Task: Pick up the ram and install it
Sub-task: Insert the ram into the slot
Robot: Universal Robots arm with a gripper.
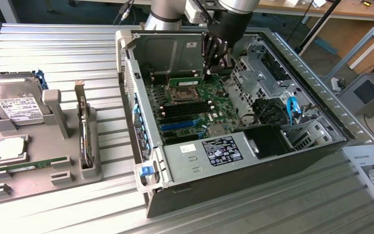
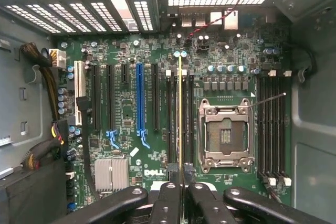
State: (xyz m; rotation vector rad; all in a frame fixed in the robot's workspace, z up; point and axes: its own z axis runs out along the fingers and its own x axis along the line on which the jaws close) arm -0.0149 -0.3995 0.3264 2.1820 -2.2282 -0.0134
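**Claw clenched on ram stick, over the memory slots**

Claw (image 2: 181, 191): clenched, its black fingers (image 2: 167, 203) pinching the 2 flat faces of the long, narrow green circuit-board ram stick (image 2: 180, 119). The wrist view shows the stick edge-on, running straight out from the fingertips. I cannot tell how far along its length the grip sits.

Handling (judgement): light, stiff and thin, so it is easy to carry but brittle if twisted or bent. The chips and the contact edge are delicate. Best held as here, by the faces near the upper edge and clear of the contacts, and kept square to the slot.

Position: the stick lies in line with the long black memory slots (image 2: 171, 124), just beside the metal-framed processor socket (image 2: 226, 135) on the green motherboard (image 2: 126, 114). I cannot tell whether its lower edge touches a slot. In the exterior view it sits deep in the open grey computer case (image 1: 194, 168).

Outside the case, 1 matching green stick (image 1: 28, 165) lies in the grey parts tray (image 1: 44, 178) on the ribbed metal table (image 1: 57, 44), well apart from the claw.
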